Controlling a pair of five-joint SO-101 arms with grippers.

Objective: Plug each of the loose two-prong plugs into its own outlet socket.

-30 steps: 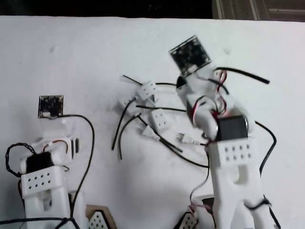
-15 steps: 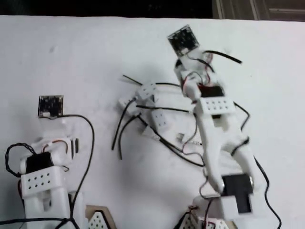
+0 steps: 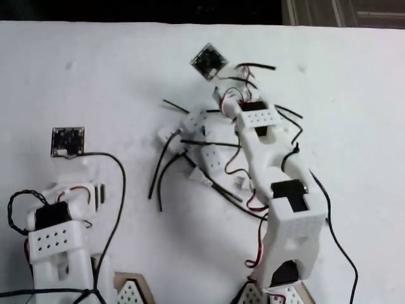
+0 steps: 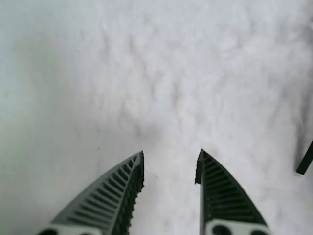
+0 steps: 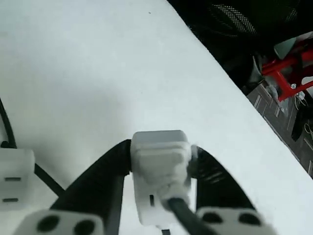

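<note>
My right gripper (image 5: 159, 169) is shut on a white outlet socket (image 5: 157, 147) with a black cord (image 5: 183, 218) coming off it. A slot shows on its face. Another white socket (image 5: 13, 183) lies close beside it on the table. In the high view the right arm (image 3: 288, 221) stretches out to the cluster of sockets (image 3: 214, 158) and loose two-prong plugs (image 3: 202, 179) at the table's middle. A second plug (image 3: 240, 182) lies by the arm. My left gripper (image 4: 170, 164) hangs open over bare white table, holding nothing.
Black cords (image 3: 166, 166) trail from the cluster toward the near side. The left arm (image 3: 54, 237) stands at the near left corner with its own cable (image 3: 120, 190) looping beside it. The white table (image 3: 95, 76) ends at a dark far edge.
The right arm has stretched out and swung left, its wrist going from right of the cluster to over it. The left arm has stayed put.
</note>
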